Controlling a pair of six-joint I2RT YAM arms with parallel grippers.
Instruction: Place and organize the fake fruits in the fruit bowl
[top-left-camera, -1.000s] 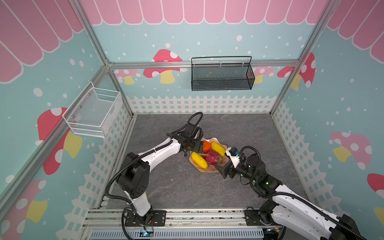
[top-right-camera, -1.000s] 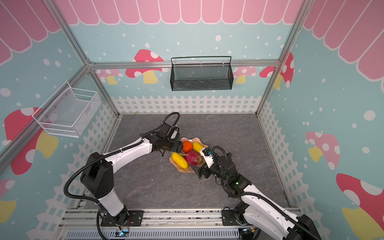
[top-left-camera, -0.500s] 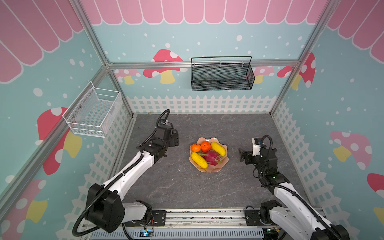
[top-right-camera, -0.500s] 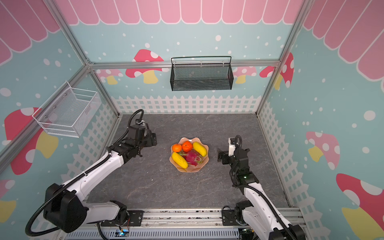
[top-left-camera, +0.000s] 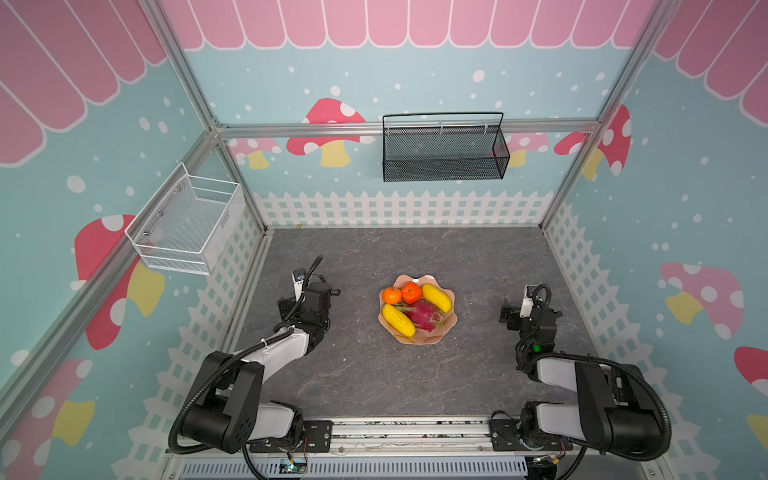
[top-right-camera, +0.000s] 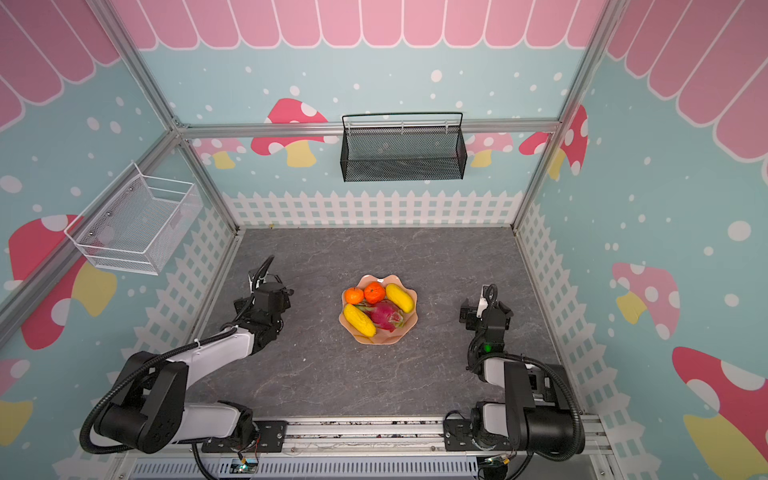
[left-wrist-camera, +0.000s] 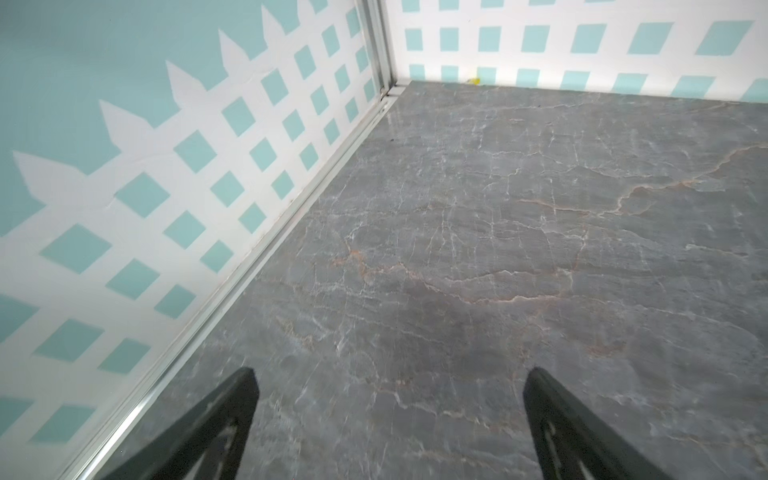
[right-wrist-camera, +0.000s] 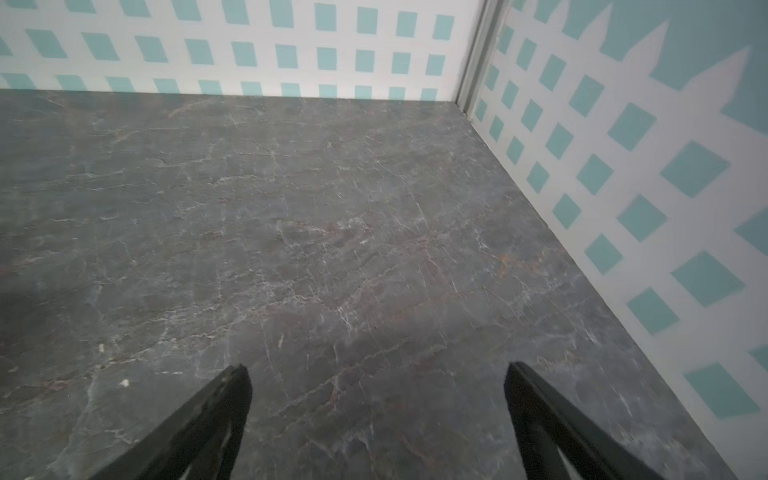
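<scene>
Peach-pink fruit bowl holds all five fake fruits.

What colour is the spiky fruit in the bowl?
Dragon fruit: magenta with green tips, best in a top view.

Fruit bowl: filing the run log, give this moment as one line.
fruit bowl: holds five fake fruits | left gripper: open, empty | right gripper: open, empty | task: looks done

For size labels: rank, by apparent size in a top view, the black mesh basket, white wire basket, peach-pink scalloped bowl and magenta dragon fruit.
1. White wire basket and black mesh basket: alike, both nearer the camera, unranked.
2. Peach-pink scalloped bowl.
3. Magenta dragon fruit.
</scene>
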